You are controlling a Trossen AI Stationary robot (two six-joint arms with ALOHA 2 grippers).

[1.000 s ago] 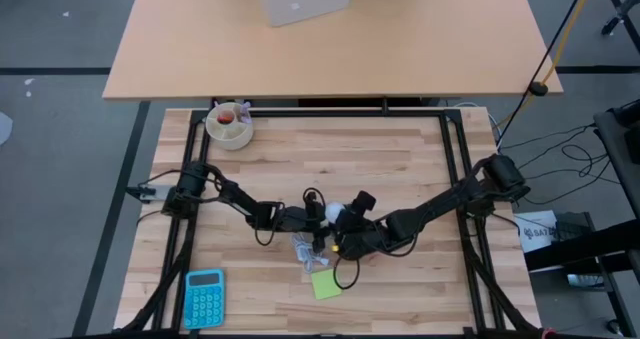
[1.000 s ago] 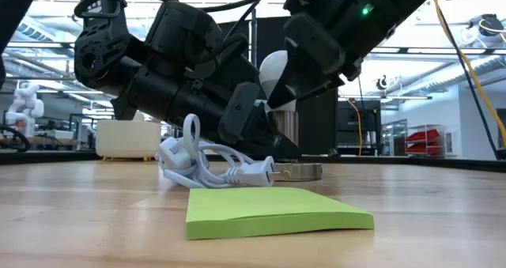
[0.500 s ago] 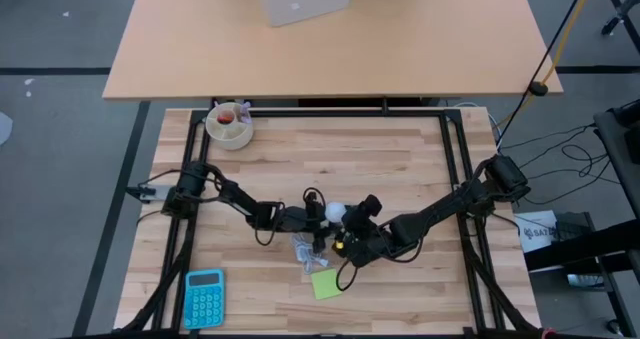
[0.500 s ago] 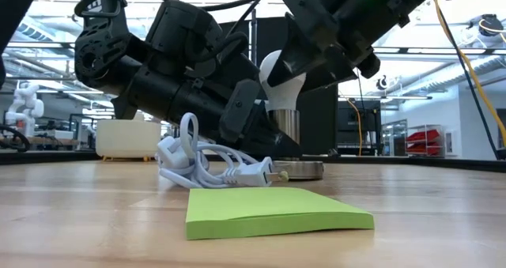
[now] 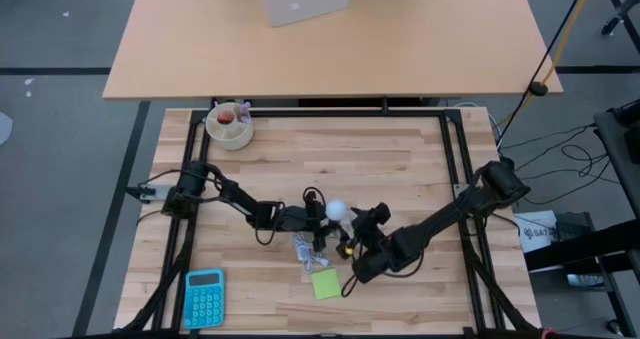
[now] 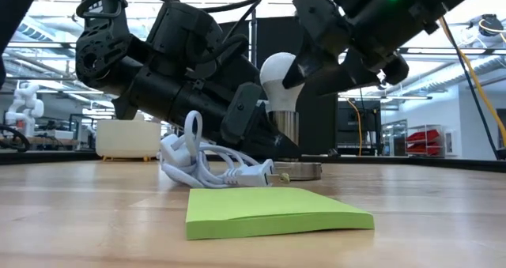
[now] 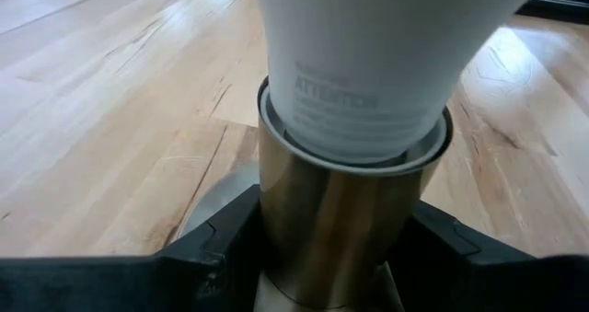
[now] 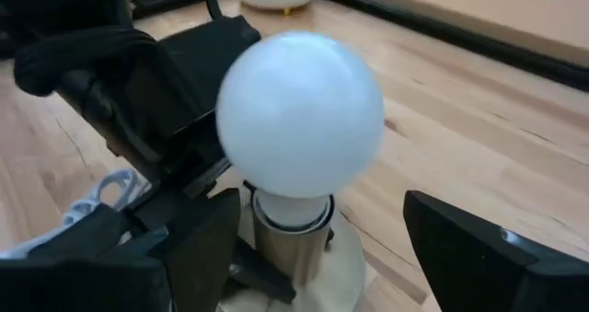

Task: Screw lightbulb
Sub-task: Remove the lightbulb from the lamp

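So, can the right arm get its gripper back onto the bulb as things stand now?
Probably yes. The right gripper is open, just off the bulb, with nothing between them. The left gripper only clamps the socket below.

1. Table (image 5: 400, 159): light wooden planks inside a black frame.
2. Far left corner: a bowl (image 5: 230, 126).
3. Near left corner: a blue calculator (image 5: 204, 298).
4. Near centre: green sticky notes (image 5: 324, 283), a white cable (image 6: 207, 163) beside them, and a socket (image 6: 292, 153).

Pretty bright, even overhead light, soft shadows on the bench (image 5: 400, 159); low view's windows blow out, left wrist closeup is blurry up top
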